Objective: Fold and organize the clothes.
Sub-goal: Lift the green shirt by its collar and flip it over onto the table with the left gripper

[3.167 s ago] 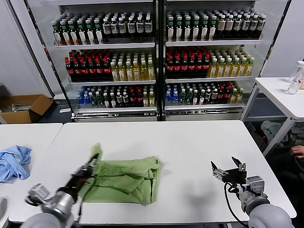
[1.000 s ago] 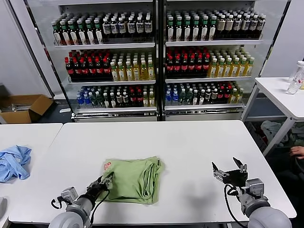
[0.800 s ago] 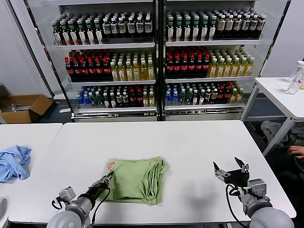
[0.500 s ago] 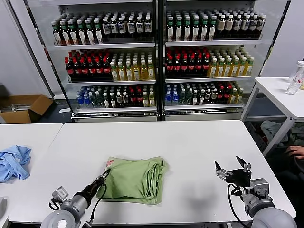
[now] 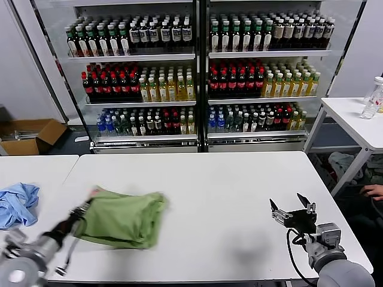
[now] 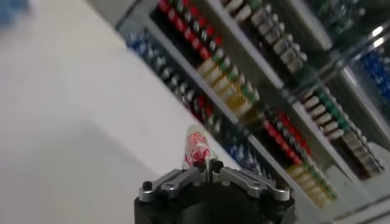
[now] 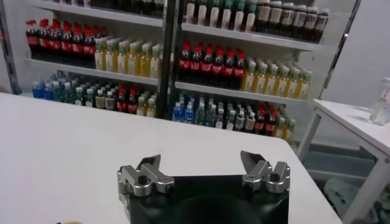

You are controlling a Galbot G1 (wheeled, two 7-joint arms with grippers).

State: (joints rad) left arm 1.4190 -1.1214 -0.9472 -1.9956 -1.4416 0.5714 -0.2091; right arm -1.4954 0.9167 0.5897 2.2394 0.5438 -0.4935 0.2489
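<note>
We see a glass-fronted cooler (image 5: 197, 72) filling the far wall, its shelves packed with rows of bottles. In front of it stretches the white counter (image 5: 239, 191), with a second white counter (image 5: 24, 167) just beside it on the robot's left and a third (image 5: 353, 119) well apart on the right. A cardboard box (image 5: 30, 136) sits on the floor at far left. On the near left part of the main counter lies the light green T-shirt (image 5: 122, 218), folded into a compact bundle. On the left-hand counter lies a smaller light blue garment (image 5: 17, 203), apart from the shirt. Our left gripper (image 5: 78, 214) is at the shirt's left edge with its jaws pressed together on the cloth; in the left wrist view (image 6: 207, 176) a strip of the red-and-white print (image 6: 196, 149) stands up from between the closed jaws. Our right gripper (image 5: 293, 210) hovers over the near right part of the counter, well apart from the shirt, and in the right wrist view (image 7: 204, 173) its jaws are spread wide with nothing between them. A clear bottle (image 5: 374, 98) stands on the right-hand counter.
</note>
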